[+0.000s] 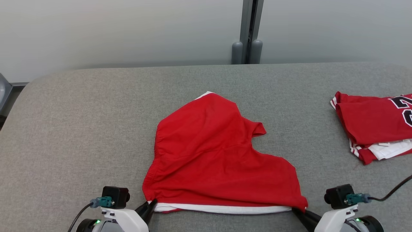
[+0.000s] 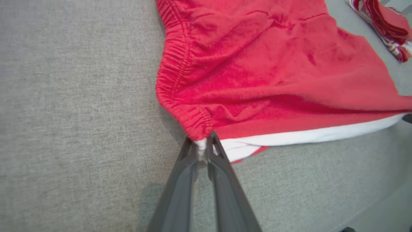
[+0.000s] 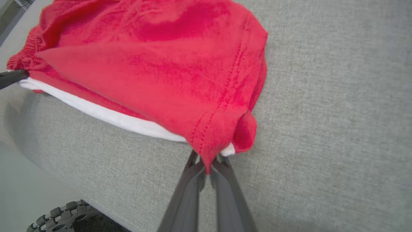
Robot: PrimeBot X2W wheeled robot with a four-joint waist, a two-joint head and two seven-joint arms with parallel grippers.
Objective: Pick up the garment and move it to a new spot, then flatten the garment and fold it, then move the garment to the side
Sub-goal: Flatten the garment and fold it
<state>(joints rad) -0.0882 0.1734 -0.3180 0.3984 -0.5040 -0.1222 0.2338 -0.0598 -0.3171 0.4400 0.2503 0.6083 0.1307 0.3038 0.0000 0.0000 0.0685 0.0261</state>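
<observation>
**Both pairs of fingers closed on the near edge of the garment.** The left fingers (image 1: 150,207) pinch the waistband corner, with white trim showing between their tips. The right fingers (image 1: 299,215) pinch the opposite hem corner. The red garment (image 1: 212,154) spreads away from both tips across the grey table (image 1: 80,129), its far part bunched and folded over. A folded jersey (image 1: 373,122) lies well beyond the right fingers, on their outer side. The step appears to be the lift. Raise both corners together and level, keeping the edge between the tips taut so neither thin pinch slips.
</observation>
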